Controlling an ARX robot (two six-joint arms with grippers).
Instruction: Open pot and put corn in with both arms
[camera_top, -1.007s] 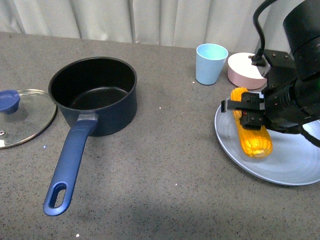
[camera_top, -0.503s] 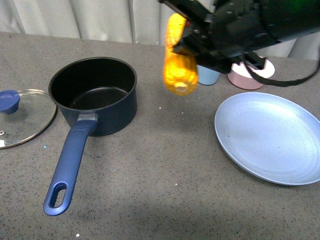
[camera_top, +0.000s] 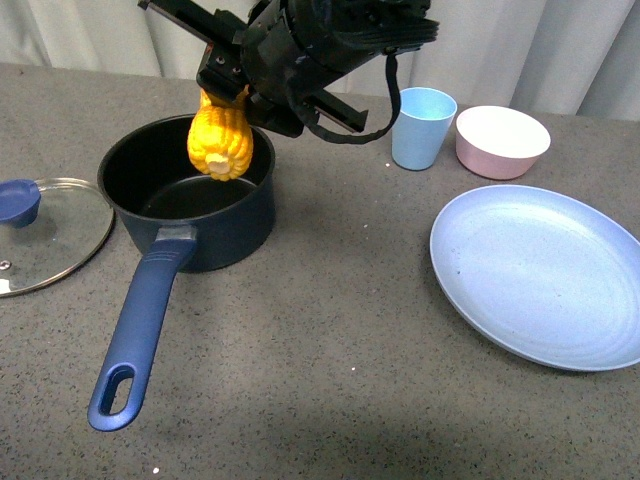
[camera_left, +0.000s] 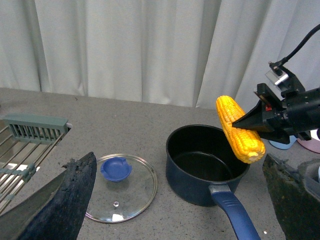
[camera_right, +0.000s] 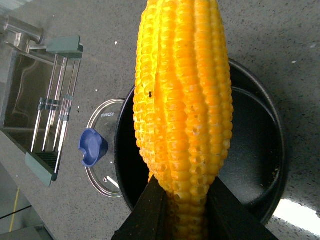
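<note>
The dark blue pot (camera_top: 228, 224) stands uncovered at the left of the table, its long handle (camera_top: 140, 320) pointing toward me. My right gripper (camera_top: 236, 92) is shut on the corn (camera_top: 221, 140), which hangs tilted over the pot's rear rim with its free end low. In the right wrist view the corn (camera_right: 182, 100) fills the middle, clamped between the black fingers (camera_right: 150, 210), with the pot's black inside (camera_right: 252, 150) beneath. My left gripper (camera_left: 179, 165) is open, back from the pot (camera_left: 192, 187) and lid, holding nothing; it is out of the front view.
The glass lid (camera_top: 55, 240) with its blue knob (camera_top: 18, 200) lies flat left of the pot. A large blue plate (camera_top: 535, 275) sits at right, with a light blue cup (camera_top: 422, 125) and pink bowl (camera_top: 502, 140) behind it. A dish rack (camera_left: 30, 140) lies far left.
My right gripper has lifted the corn off the blue plate and carried it leftward, from mid-table height to just above the pot's rim. Pot and lid have not moved.
</note>
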